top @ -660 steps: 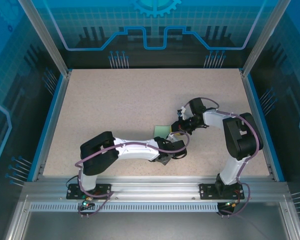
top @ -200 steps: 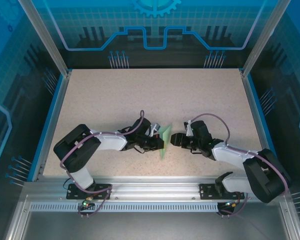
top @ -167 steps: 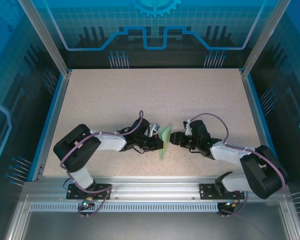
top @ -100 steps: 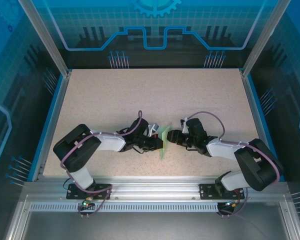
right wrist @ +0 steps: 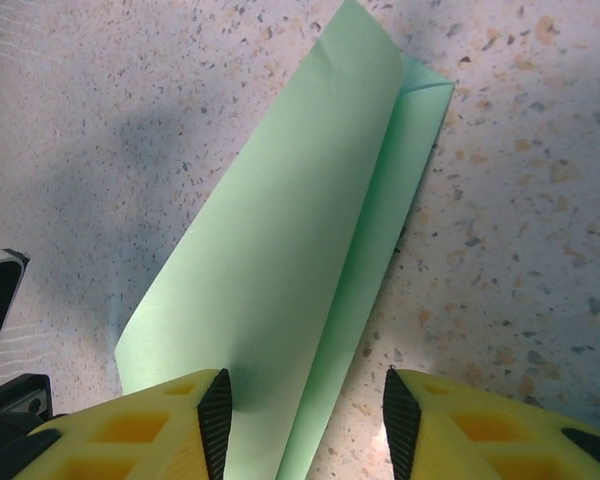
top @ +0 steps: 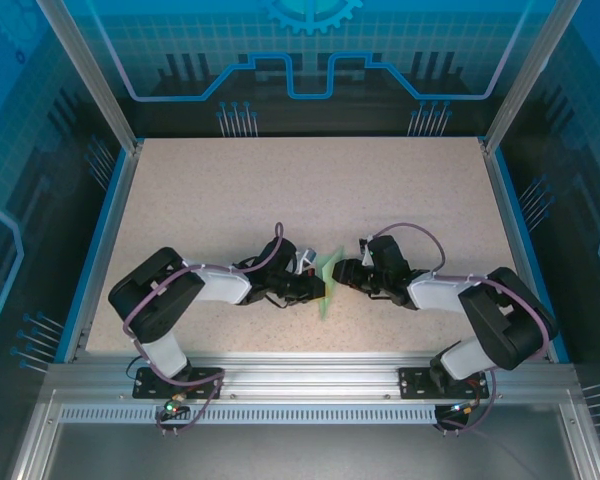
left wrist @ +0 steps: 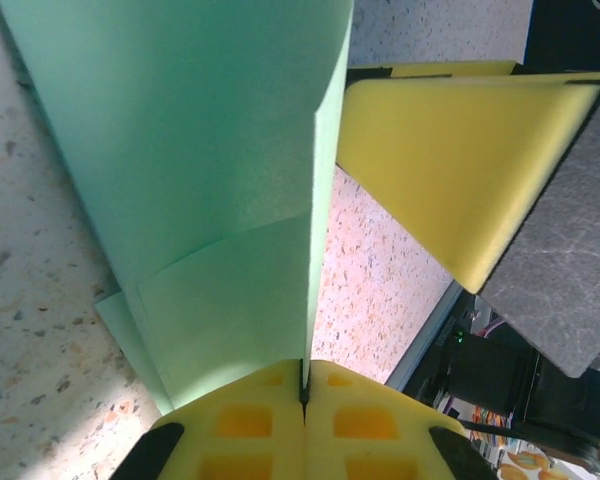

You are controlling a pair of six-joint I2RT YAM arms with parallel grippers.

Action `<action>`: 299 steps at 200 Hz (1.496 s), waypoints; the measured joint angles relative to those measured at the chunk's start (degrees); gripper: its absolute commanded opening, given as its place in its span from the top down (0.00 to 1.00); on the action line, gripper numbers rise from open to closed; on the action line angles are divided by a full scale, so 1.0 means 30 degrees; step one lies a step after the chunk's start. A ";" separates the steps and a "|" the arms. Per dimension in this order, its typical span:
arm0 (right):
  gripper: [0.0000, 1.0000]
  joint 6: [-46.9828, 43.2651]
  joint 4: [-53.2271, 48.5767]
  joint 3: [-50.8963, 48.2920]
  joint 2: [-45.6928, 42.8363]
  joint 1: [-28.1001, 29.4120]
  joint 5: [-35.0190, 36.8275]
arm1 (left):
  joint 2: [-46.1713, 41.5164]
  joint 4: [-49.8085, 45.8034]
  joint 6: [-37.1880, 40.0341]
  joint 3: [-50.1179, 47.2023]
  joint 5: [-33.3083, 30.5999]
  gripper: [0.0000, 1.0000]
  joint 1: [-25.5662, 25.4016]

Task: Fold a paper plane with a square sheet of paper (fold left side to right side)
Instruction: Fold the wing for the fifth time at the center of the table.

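You have paper (top: 327,283) at centre of table (top: 230,200), part folded, standing on edge, long axis near–far. left gripper (top: 313,289) pinched tight on it from left. right gripper (top: 344,276) just right, jaws half open astride paper, nothing clamped. Judge your right arm's approach leftward, across axis.

A fixed camera looks down on the whole table (top: 230,190) from above its near edge; both wrist cameras (each very close) face the green paper (right wrist: 280,250), shared by all three views.
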 measured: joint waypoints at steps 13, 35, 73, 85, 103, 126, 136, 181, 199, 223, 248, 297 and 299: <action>0.54 0.0066 -0.0015 0.0102 0.0189 0.0000 0.0007 | 0.0197 0.0073 -0.0058 -0.0015 -0.0007 0.98 0.0000; 0.54 0.0219 0.0058 0.0306 0.0495 0.0102 0.0051 | 0.0415 0.0160 -0.0066 -0.0022 -0.0007 0.98 0.0000; 0.55 0.0299 0.0138 0.0590 0.0896 0.0233 0.0058 | 0.0423 0.0284 -0.0131 -0.0022 -0.0007 0.98 0.0000; 0.55 0.0350 0.0124 0.0670 0.0969 0.0233 0.0073 | 0.0423 0.0306 -0.0204 -0.0022 -0.0007 0.98 0.0000; 0.55 0.0430 0.0109 0.0787 0.1078 0.0248 0.0131 | 0.0423 0.0306 -0.0277 -0.0022 -0.0007 0.98 0.0000; 0.56 0.0532 0.0095 0.0823 0.1239 0.0248 0.0168 | 0.0423 0.0306 -0.0415 -0.0022 -0.0007 0.96 0.0000; 0.56 0.0583 0.0102 0.0838 0.1304 0.0255 0.0204 | 0.0423 0.0299 -0.0423 -0.0022 -0.0007 0.95 0.0000; 0.58 0.0801 -0.0474 0.1209 0.1508 0.0248 0.0342 | 0.0495 0.0299 -0.0503 -0.0022 -0.0007 0.91 0.0000; 0.59 0.0867 -0.0692 0.1355 0.1603 0.0248 0.0357 | 0.0495 0.0299 -0.0525 -0.0022 -0.0007 0.89 0.0000; 0.60 0.0918 -0.0758 0.1392 0.1647 0.0248 0.0364 | 0.0495 0.0284 -0.0503 -0.0022 -0.0007 0.86 0.0000; 0.60 0.0918 -0.0860 0.1450 0.1676 0.0248 0.0357 | 0.0495 0.0262 -0.0481 -0.0022 -0.0007 0.83 0.0000; 0.60 0.0918 -0.1341 0.1734 0.1756 0.0248 0.0364 | 0.0452 -0.0372 -0.0386 -0.0015 -0.0015 0.78 0.0044; 0.60 0.0911 -0.1370 0.1741 0.1763 0.0248 0.0357 | 0.0430 -0.0415 -0.0379 -0.0015 -0.0007 0.78 0.0058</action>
